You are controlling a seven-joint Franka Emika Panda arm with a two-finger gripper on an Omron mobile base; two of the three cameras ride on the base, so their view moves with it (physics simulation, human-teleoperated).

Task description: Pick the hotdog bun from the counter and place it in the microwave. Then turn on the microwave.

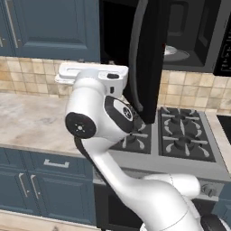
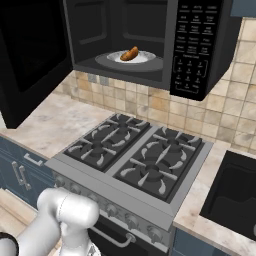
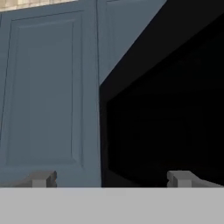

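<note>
Both fingers (image 3: 43,178) of the gripper (image 3: 111,179) are spread empty at the microwave (image 2: 150,45) door, since the hotdog bun (image 2: 129,53) is already placed inside.

a home kitchen: a black gas stove (image 2: 137,160) set into a marbled counter (image 1: 31,119), dark blue cabinets (image 1: 49,27), tiled backsplash (image 2: 225,115), and a microwave (image 2: 150,40) mounted above.

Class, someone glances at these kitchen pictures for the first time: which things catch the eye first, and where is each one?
The microwave hangs above the stove with its door swung wide open. Inside, the hotdog bun lies on a white plate. In the left base view the white arm rises in front of the counter, beside the door.
</note>
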